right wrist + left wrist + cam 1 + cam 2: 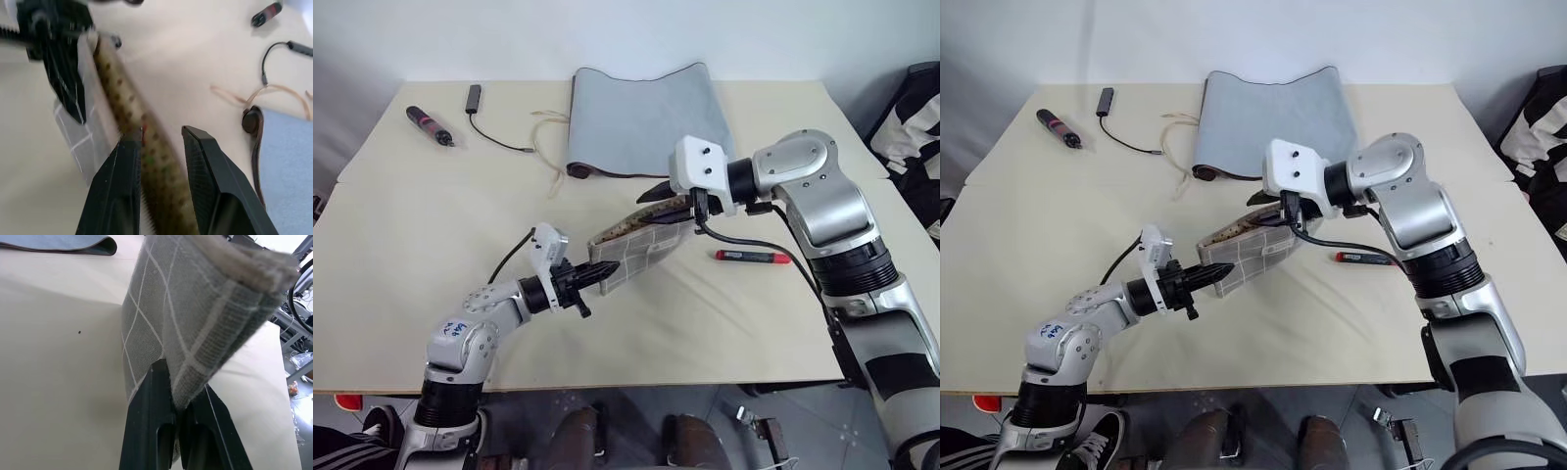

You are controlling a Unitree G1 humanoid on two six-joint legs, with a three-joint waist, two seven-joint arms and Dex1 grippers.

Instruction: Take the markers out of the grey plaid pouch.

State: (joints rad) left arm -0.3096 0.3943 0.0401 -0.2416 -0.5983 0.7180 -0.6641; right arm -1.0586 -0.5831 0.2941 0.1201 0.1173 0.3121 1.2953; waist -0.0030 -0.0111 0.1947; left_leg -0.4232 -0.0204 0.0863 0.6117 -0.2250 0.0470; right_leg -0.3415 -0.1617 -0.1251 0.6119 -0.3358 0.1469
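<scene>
The left gripper [597, 275] is clamped on the near-left end of the pouch [636, 245], holding it off the surface [431, 245], while the right gripper [161, 147], part-open, straddles the pouch's dotted open edge. One marker [753, 257] already lies to the right, so the step is probably fishing out the second, which calls for reaching deeper and pinching it. Bare surface lies near and right.
</scene>
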